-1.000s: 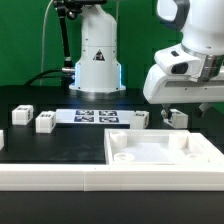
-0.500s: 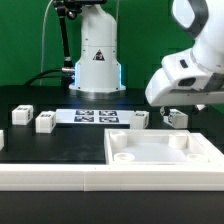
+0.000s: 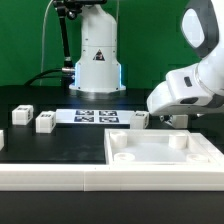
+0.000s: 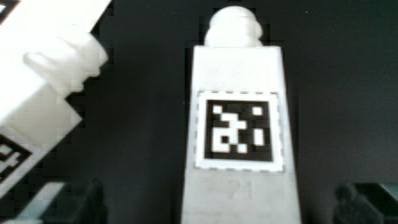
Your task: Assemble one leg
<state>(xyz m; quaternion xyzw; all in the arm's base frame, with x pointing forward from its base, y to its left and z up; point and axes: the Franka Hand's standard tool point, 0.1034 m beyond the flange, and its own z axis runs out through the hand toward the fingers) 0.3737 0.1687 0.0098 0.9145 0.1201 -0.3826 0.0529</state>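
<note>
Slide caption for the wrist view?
Open gripper lined up over a tagged white leg, another white part beside it.

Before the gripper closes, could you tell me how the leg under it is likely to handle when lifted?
The leg looks like moulded plastic, so probably stiff and light. Its flat sides should resist rolling; the smooth finish may be slightly slippery.
</note>
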